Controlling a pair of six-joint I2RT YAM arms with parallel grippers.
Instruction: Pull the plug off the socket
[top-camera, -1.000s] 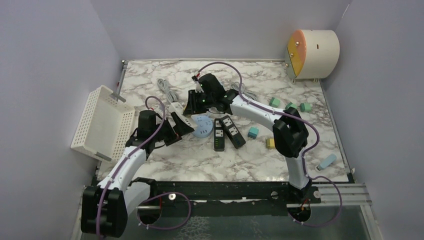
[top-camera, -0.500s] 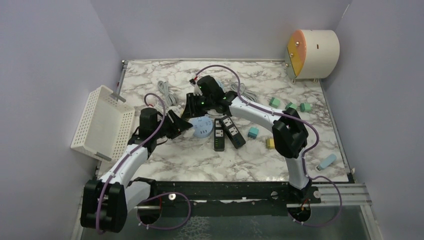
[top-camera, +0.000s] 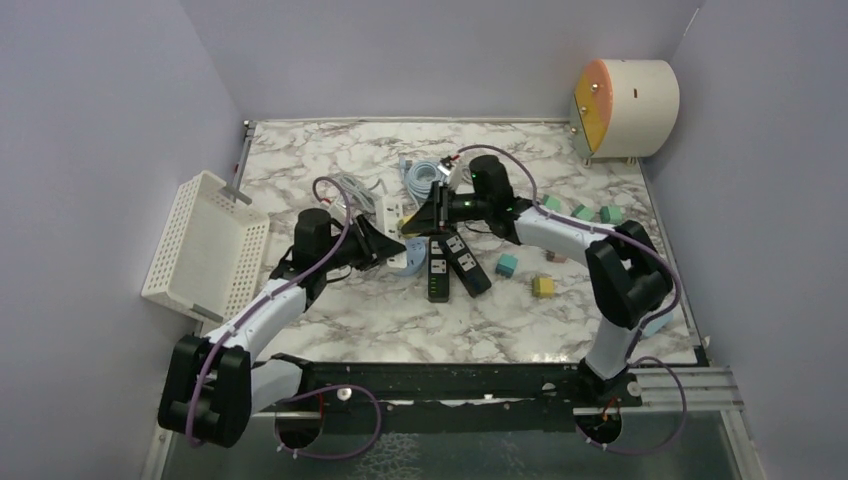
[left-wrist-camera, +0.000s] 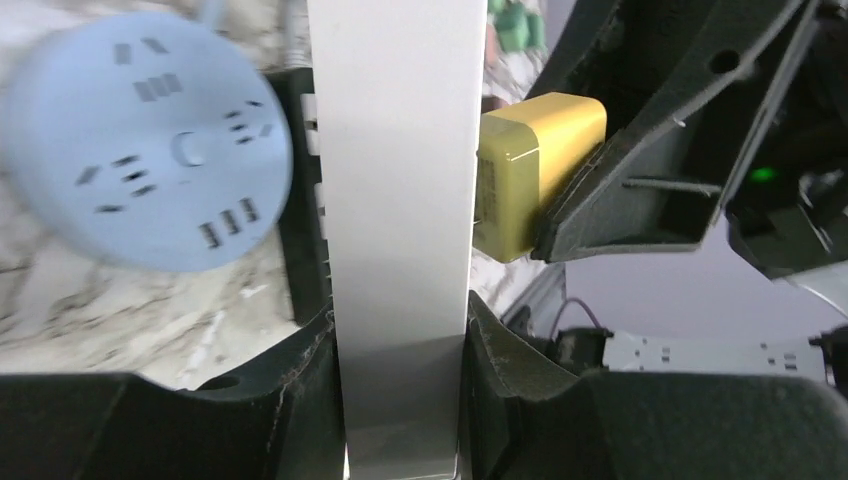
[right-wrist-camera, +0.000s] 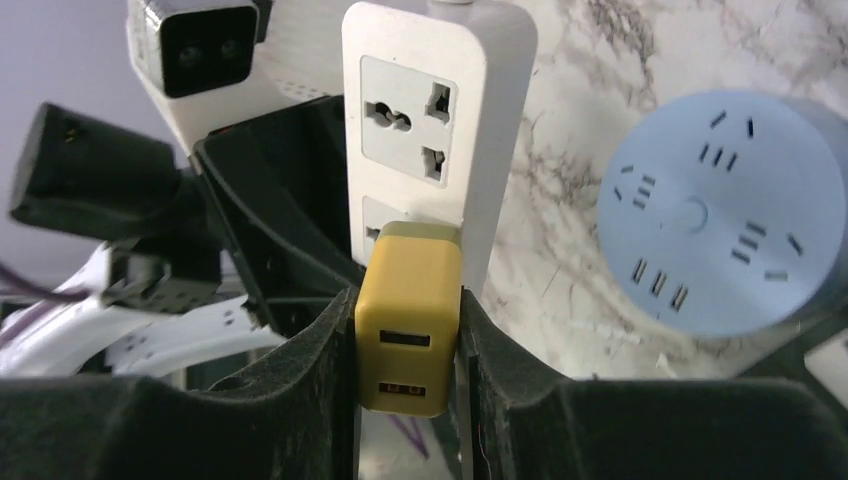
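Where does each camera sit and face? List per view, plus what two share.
Top external: above, behind the bases, facing down at the table; both arms show.
Left wrist: on that wrist, facing the left end effector clamping the white power strip.
Right wrist: on that wrist, facing the right end effector gripping the yellow plug.
Both wrists share strip, plug, round blue socket.

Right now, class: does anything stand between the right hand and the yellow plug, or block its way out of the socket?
Nothing visible. The right hand is shut on the yellow plug, the left hand on the white power strip; the pull-out path looks free.
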